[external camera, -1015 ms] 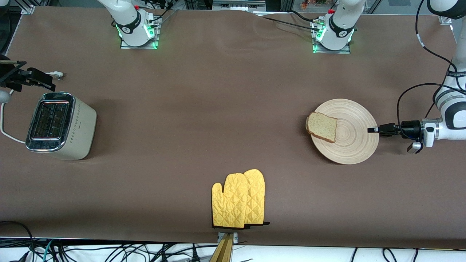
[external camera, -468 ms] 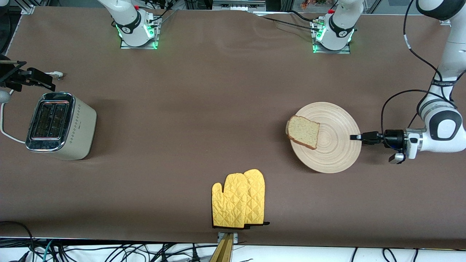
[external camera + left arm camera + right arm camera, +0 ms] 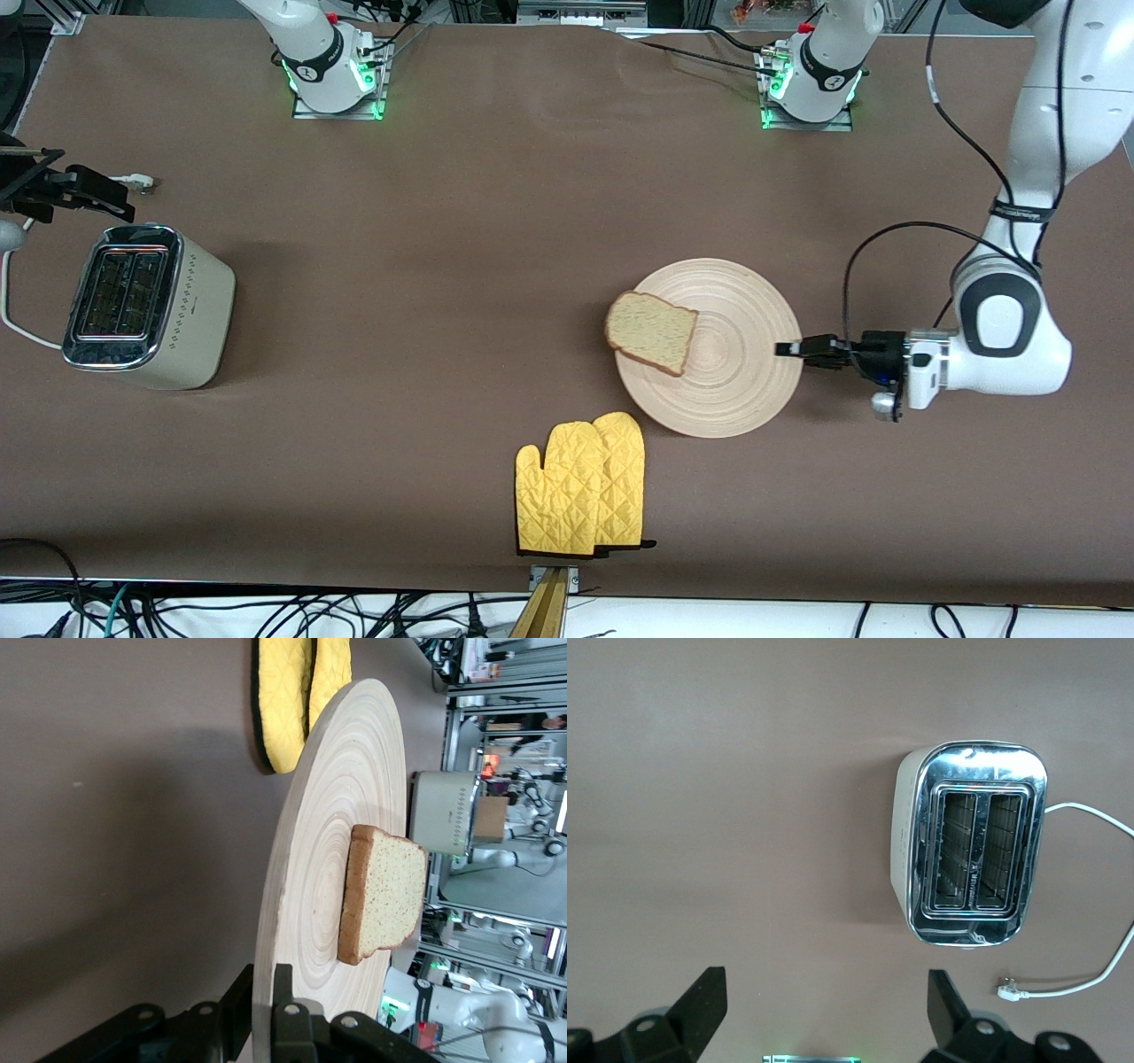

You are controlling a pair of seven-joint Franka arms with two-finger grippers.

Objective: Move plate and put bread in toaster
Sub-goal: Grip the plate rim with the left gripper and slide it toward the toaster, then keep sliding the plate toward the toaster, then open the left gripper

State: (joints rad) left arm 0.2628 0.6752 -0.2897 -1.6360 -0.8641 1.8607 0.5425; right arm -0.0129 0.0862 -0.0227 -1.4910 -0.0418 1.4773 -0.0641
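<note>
plate (image 3: 735, 390) rim hidden in left gripper (image 3: 783, 349) jaws

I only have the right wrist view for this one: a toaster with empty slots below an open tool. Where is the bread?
Observer: The bread lies on a wooden plate near the middle of the table, one edge overhanging the rim on the side toward the toaster.
Operator: Is anything holding that plate?
Observer: Yes, the left tool is shut on the plate's rim, at the edge toward the left arm's end of the table.
Operator: Anything else close to it?
Observer: A pair of yellow oven mitts lies just nearer the front camera than the plate.
</note>
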